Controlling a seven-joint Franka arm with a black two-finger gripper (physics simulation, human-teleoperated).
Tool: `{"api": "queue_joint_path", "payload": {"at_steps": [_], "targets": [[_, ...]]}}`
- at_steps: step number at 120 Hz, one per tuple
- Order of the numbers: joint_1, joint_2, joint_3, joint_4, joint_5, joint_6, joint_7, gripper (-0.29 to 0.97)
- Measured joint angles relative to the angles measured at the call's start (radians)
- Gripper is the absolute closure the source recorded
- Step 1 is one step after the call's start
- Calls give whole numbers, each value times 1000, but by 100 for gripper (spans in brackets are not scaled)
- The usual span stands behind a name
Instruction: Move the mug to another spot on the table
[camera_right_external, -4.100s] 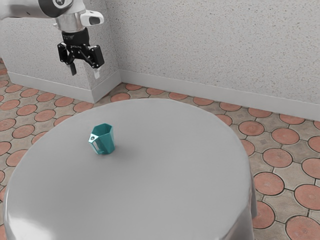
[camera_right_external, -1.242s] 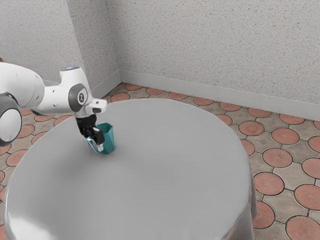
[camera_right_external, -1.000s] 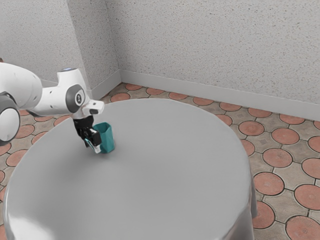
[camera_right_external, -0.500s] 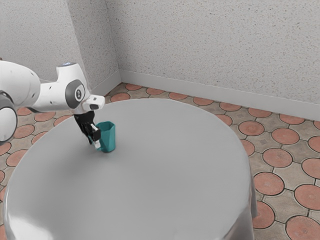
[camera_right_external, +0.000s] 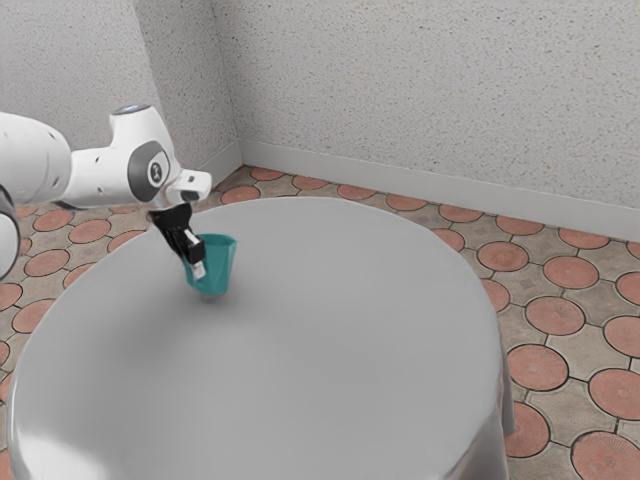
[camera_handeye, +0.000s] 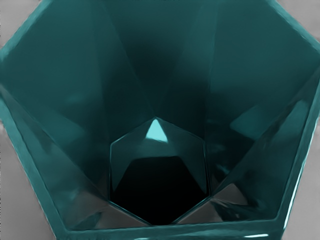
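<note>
A teal faceted mug (camera_right_external: 216, 264) hangs just above the round grey table (camera_right_external: 330, 360), at its left side in the exterior view, tilted a little. My black gripper (camera_right_external: 190, 254) is shut on the mug's handle and holds it off the surface, with a faint shadow beneath. In the wrist view I look straight down into the teal mug (camera_handeye: 160, 125), its hexagonal bottom dark and its walls all around it.
The table's rim (camera_right_external: 490, 330) drops off to a floor of red round tiles (camera_right_external: 560, 320). A speckled wall corner (camera_right_external: 190, 90) stands behind my arm. Grey tabletop stretches to the exterior view's right and toward the front.
My gripper came down from high up, closed on the mug's handle and has lifted it slightly, shifting it a little toward the exterior view's right and tilting it.
</note>
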Motion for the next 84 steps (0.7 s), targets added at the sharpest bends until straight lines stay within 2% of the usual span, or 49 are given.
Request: {"api": "queue_joint_path", "payload": {"at_steps": [12,28,64,68,84], "targets": [[-18,-19,0,-9,4,4,-7,67],[-52,-76,0,-115,-5,60,-18,69],[-104,-164,-6,-318,-31,313,-45,69],[-105,-169,-8,-343,-51,345,-44,69],[-114,-177,-23,-388,-220,441,-4,72]]}}
